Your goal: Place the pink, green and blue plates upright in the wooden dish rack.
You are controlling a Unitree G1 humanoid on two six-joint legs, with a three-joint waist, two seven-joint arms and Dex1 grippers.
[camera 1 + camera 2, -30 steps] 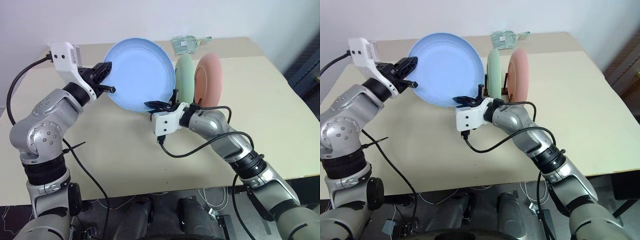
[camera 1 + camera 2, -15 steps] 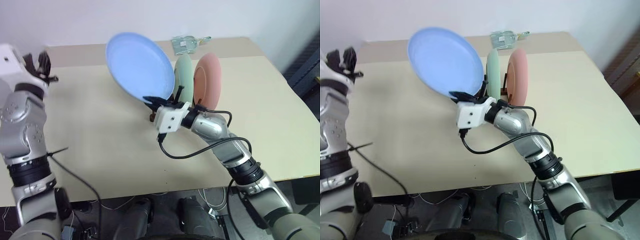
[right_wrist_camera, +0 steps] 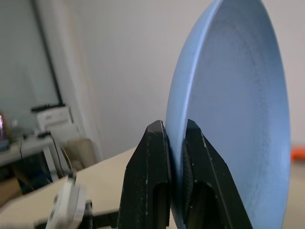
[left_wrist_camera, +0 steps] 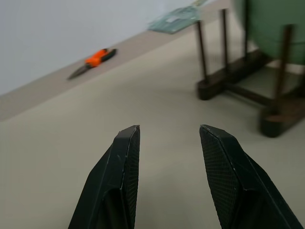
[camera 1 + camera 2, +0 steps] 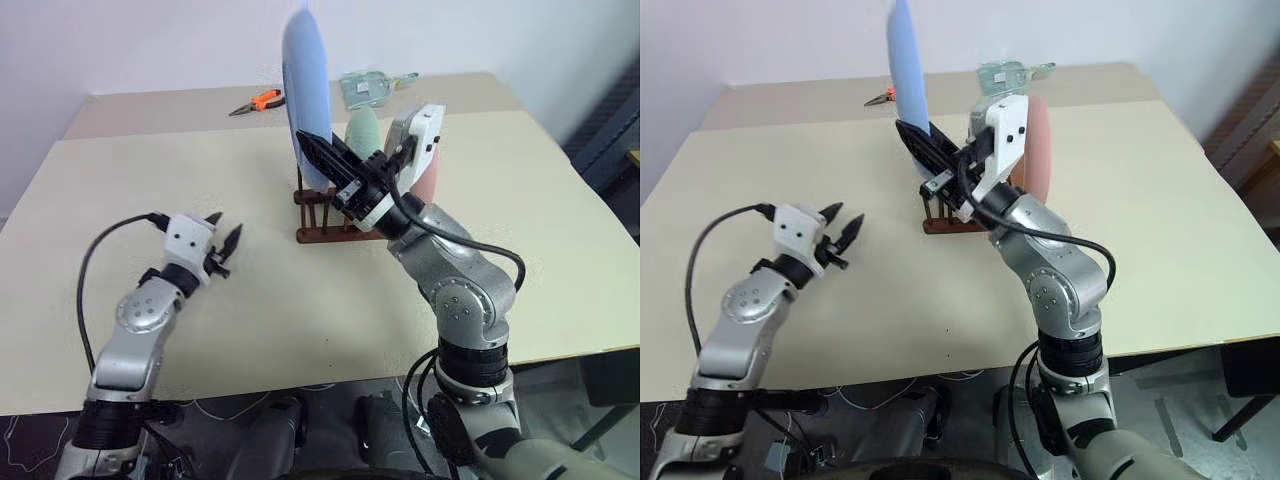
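My right gripper (image 3: 176, 131) is shut on the lower rim of the light blue plate (image 5: 303, 80) and holds it upright, edge-on, above the left end of the wooden dish rack (image 5: 325, 237). In that rack the mint green plate (image 5: 362, 130) stands between the pegs, and the pink plate (image 5: 1040, 150) stands to the right of it, partly hidden by my right wrist. To the left of the rack my left gripper (image 5: 226, 228) hovers low over the table, open, with nothing between its fingers. The left wrist view looks at the rack (image 4: 228, 88) and the green plate (image 4: 271, 24).
Orange-handled pliers (image 5: 258, 100) lie at the back of the beige table (image 5: 520, 250), left of the blue plate. A translucent green dustpan (image 5: 372, 86) lies at the far edge behind the rack.
My left gripper let go of the blue plate, opened and dropped to the table's left. My right gripper rolled the plate from face-on to edge-on and raised it over the rack.
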